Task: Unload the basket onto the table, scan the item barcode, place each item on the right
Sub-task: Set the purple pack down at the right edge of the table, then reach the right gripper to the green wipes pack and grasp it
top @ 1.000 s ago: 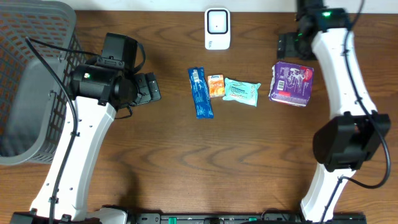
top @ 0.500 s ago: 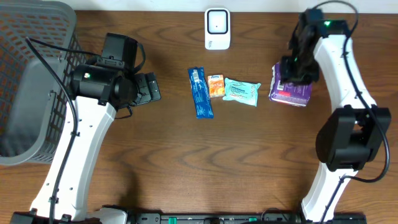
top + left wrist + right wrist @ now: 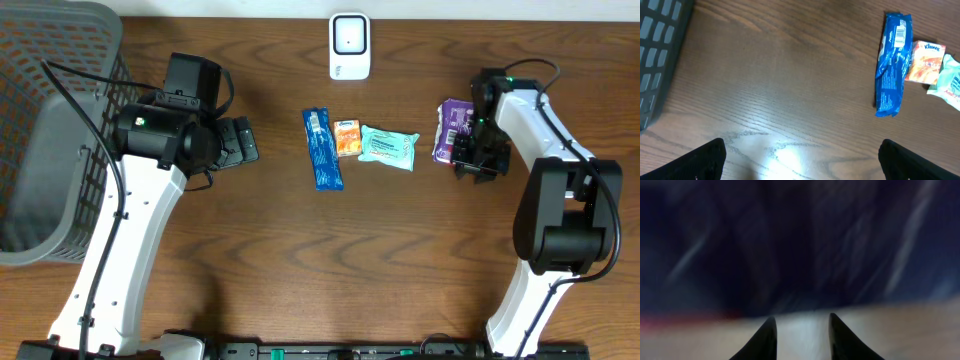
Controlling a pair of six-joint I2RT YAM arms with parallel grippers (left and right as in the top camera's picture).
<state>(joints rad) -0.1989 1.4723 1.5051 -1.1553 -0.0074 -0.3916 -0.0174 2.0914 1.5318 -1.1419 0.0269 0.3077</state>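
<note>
1. Right pincer: low over the right half of the purple pack. Its fingers are drawn close, with a narrow gap between them. My wrist view is a dark blur, so I cannot tell whether they pinch the pack or only stand against it. I judge it is set here to lift the pack for scanning.
2. Purple pack: flat on the table, at the right end of the row, well apart from the scanner.
3. Tissue pack, orange pack, blue packet: side by side mid-table, untouched, likely awaiting their turn.
4. Left pincer: spread wide and empty, parked left of the row, out of my way.
5. Scanner: white, at the far edge; the pack's barcode must be brought to it.
6. Basket: far left, probably for scanned goods.
</note>
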